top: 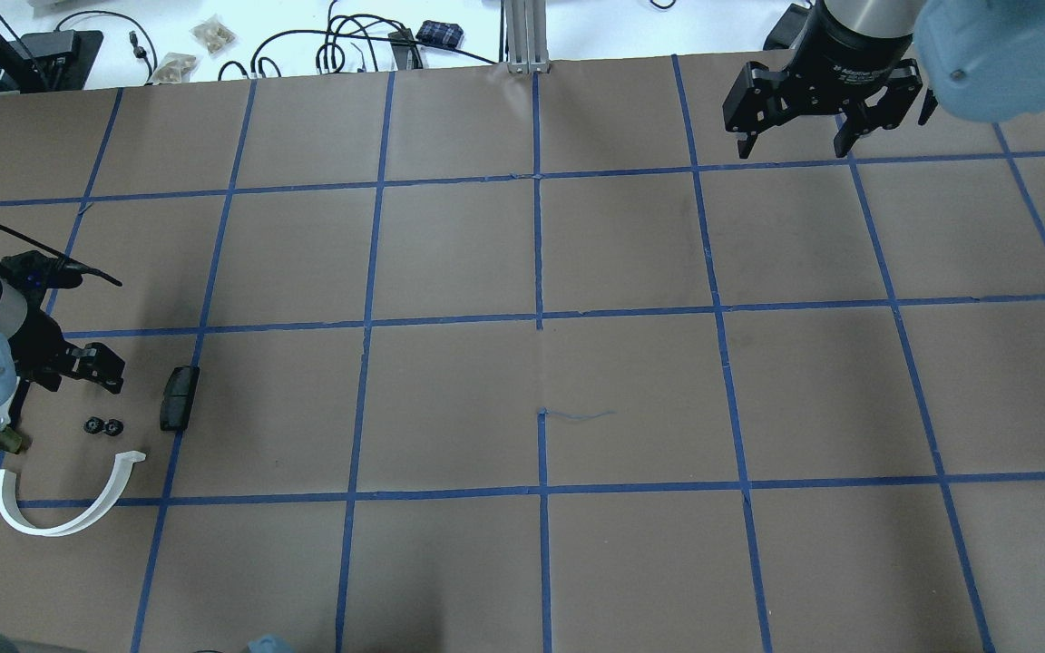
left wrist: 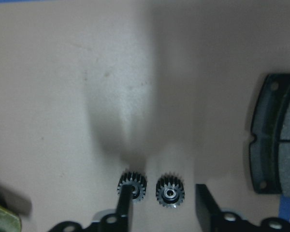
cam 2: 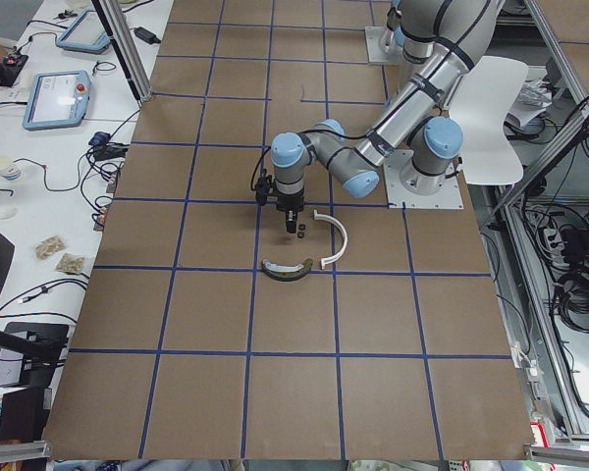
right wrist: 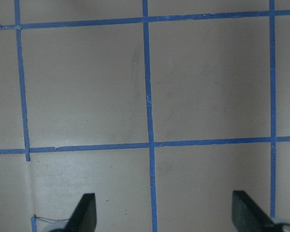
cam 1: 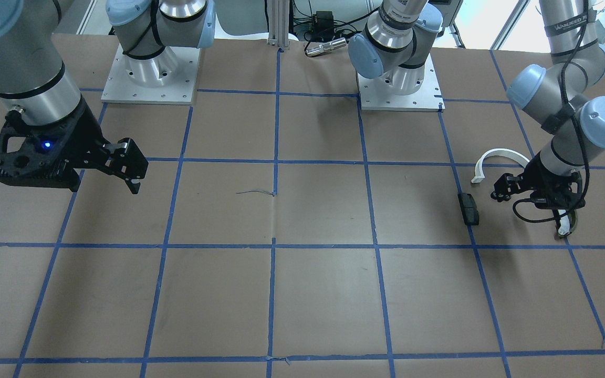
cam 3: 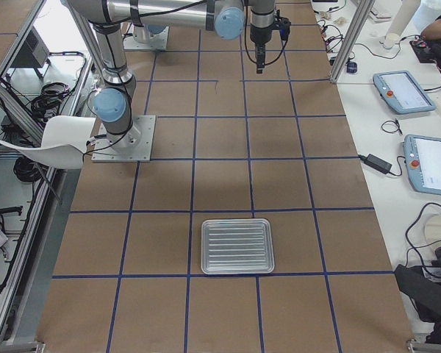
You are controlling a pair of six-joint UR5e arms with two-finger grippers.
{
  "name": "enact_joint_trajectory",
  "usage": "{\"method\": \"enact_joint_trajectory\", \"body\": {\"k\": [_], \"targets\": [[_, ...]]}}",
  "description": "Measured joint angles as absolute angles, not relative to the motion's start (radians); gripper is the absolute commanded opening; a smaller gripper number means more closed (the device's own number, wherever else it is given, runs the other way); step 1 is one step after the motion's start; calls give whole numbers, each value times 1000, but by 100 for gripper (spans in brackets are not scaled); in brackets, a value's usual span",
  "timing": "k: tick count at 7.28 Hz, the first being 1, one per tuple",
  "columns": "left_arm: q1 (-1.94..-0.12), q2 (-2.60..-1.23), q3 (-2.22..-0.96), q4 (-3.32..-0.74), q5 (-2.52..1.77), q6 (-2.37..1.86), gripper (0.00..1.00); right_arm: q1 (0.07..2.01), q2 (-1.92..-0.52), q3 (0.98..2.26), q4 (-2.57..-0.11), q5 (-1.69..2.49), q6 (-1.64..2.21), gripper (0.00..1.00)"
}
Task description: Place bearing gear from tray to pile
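Two small black bearing gears point(left wrist: 170, 189) lie side by side on the brown table, inside the pile. The pile also holds a white half-ring arc point(top: 60, 512), a dark flat block point(top: 180, 397) and an olive-green curved piece point(top: 4, 437). My left gripper point(left wrist: 164, 215) hangs open just above the gears; one finger point(left wrist: 123, 210) overlaps the left gear point(left wrist: 134, 185), and neither gear is gripped. The silver ribbed tray point(cam 3: 237, 245) shows only in the exterior right view, with nothing on it. My right gripper point(top: 795, 136) hovers open and empty over the far right of the table.
Blue tape lines divide the brown table into squares. Both arm bases point(cam 1: 149, 79) are bolted at the robot's edge. Cables and small bags point(top: 214, 36) lie beyond the far table edge. Tablets and cords sit on a white side bench point(cam 3: 411, 88).
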State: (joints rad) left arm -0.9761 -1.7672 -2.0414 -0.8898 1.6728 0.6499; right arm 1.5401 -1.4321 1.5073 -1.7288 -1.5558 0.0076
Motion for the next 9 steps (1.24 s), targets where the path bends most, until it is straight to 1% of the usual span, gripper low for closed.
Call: {"method": "enact_joint_trajectory", "body": {"k": [1, 3, 5, 6, 7, 8, 9], "targets": [[-1049, -1754, -1982, -955, 1672, 595, 85, 1540, -1432, 1507, -1729, -1556, 8, 100], [-1241, -1721, -1872, -1093, 1670, 361, 90, 1540, -1430, 1508, -1729, -1557, 6, 100], [-1444, -1692, -1727, -1266, 1648, 70, 96, 1540, -1430, 1509, -1729, -1557, 6, 100], [-1521, -1679, -1652, -1348, 1628, -12, 96, 1540, -1429, 1510, -1728, -1557, 5, 100], [-1570, -1653, -1584, -1446, 1614, -47, 96, 1540, -1429, 1512, -1728, -1558, 3, 100], [-1588, -1616, -1545, -1519, 1602, -57, 96, 1540, -1429, 1512, -1728, -1558, 2, 100], [-1592, -1578, -1533, -1559, 1589, -59, 96, 1540, -1429, 1513, -1728, -1559, 1, 100]]}}
